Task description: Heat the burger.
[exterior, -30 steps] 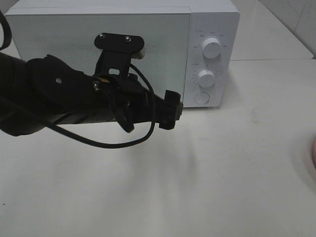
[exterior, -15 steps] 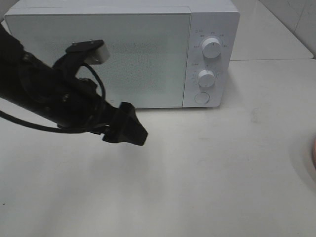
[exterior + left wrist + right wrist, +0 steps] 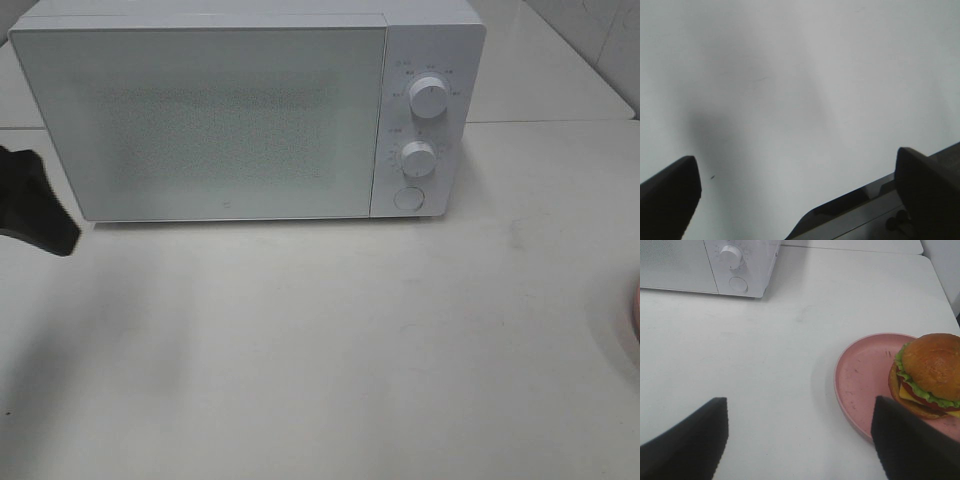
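At the far left edge of the high view only a dark tip of the left arm (image 3: 35, 205) shows, over the white table (image 3: 330, 350). Its wrist view shows the left gripper (image 3: 799, 180) with fingers spread wide, nothing between them, only bare table below. The microwave (image 3: 200, 120) stands at the back with its door closed; two dials (image 3: 430, 97) and a round button (image 3: 408, 198) sit on its right panel. Right of it, the right gripper (image 3: 799, 435) hangs over the table, fingers wide apart and empty. The burger (image 3: 929, 375) sits on a pink plate (image 3: 862, 377), on the plate's side away from the microwave, well apart from the oven.
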Controlling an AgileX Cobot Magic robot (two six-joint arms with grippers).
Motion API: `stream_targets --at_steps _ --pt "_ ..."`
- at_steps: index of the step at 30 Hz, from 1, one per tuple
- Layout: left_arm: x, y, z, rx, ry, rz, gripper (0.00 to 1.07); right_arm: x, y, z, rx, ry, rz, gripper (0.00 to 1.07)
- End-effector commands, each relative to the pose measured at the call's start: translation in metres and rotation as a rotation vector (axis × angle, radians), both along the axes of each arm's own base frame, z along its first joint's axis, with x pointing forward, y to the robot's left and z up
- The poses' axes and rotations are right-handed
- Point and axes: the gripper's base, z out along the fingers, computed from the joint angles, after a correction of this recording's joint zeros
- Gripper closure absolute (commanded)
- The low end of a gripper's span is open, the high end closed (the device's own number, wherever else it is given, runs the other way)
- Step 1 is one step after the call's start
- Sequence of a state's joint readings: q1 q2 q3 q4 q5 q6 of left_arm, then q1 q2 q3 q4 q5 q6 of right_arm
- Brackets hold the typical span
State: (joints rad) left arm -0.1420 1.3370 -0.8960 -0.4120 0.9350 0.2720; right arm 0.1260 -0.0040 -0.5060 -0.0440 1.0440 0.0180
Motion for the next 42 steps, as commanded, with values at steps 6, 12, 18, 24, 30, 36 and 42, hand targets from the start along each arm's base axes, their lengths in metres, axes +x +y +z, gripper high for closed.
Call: stream_targets --at_steps 6,12,18,24,30,36,42 --pt "-0.036 0.035 0.027 0.166 0.014 0.124 0.06 -0.004 0.0 0.001 -0.003 -0.038 0.0 0.31" --pt "-0.068 0.043 0.033 0.216 -0.036 0.169 0.06 -0.004 0.0 0.001 -0.003 -0.038 0.0 0.31" --pt "-0.106 0.047 0.016 0.224 -0.083 0.175 0.06 -0.004 0.0 0.001 -0.003 -0.038 0.0 0.31" --pt "-0.139 0.05 -0.005 0.211 -0.175 0.189 0.06 -0.004 0.0 0.001 -0.003 -0.038 0.0 0.31" --pt "-0.157 0.051 -0.002 0.198 -0.251 0.196 0.06 -0.004 0.0 0.001 -0.003 -0.038 0.0 0.31" --pt "-0.174 0.053 0.006 0.187 -0.371 0.209 0.06 -0.004 0.0 0.001 -0.003 -0.038 0.0 0.31" --pt "-0.196 0.053 0.014 0.146 -0.519 0.225 0.06 -0.004 0.0 0.001 -0.003 -0.038 0.0 0.31"
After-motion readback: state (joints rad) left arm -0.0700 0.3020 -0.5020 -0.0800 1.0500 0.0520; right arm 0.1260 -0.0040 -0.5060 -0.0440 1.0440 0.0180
